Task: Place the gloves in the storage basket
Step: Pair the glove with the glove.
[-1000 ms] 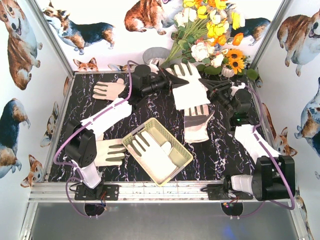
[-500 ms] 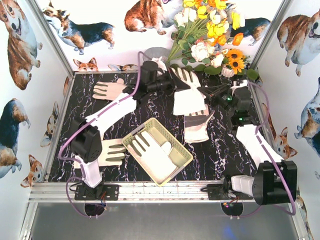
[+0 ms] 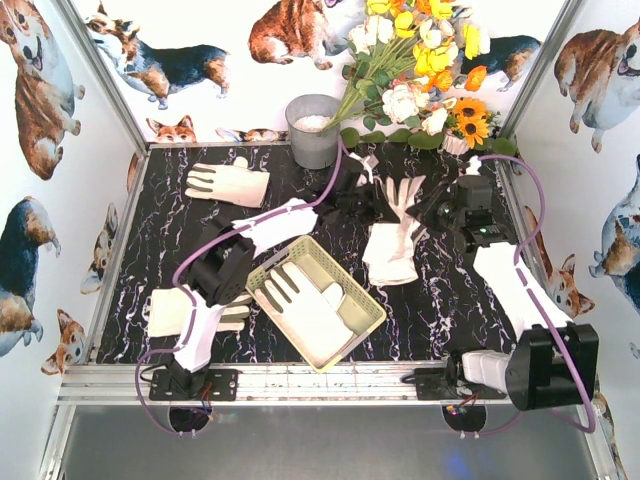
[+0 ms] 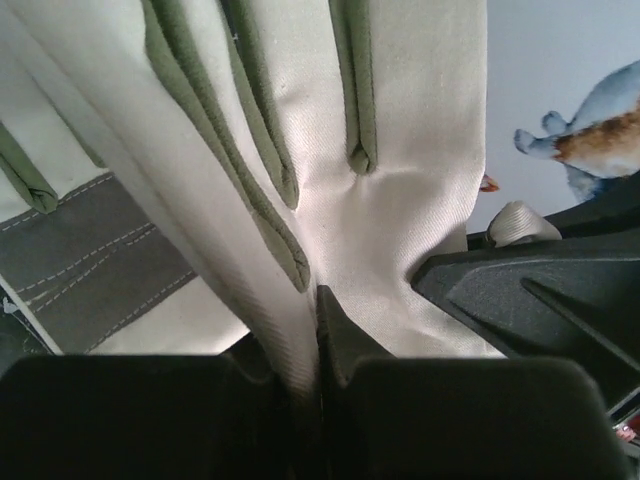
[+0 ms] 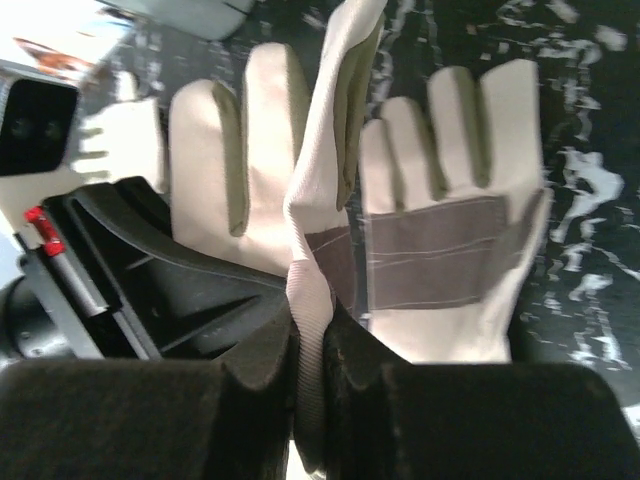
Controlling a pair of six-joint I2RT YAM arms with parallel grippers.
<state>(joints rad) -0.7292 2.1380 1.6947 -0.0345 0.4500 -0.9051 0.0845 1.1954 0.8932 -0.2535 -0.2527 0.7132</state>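
The basket [image 3: 368, 312] sits near the middle of the table [image 3: 160, 240] and holds one glove [image 3: 305, 308], lying flat with its fingers toward 10 o'clock. At 1 o'clock from the basket, a raised glove [image 3: 403, 190] is pinched from both sides. The left gripper [image 3: 372, 203] has its fingers closed tight on a fold of the cream fabric. The right gripper [image 3: 432, 205] is likewise clamped on it from 3 o'clock. Directly beneath, a flat glove [image 3: 392, 255] rests on the table, grey palm patch up. Two more gloves lie apart: a far glove [image 3: 228, 183] at 10 o'clock and a near glove [image 3: 170, 312] at 9 o'clock. A grey bucket [image 3: 313, 132] at 12 o'clock holds something white; flowers [image 3: 420, 60] stand beside it.
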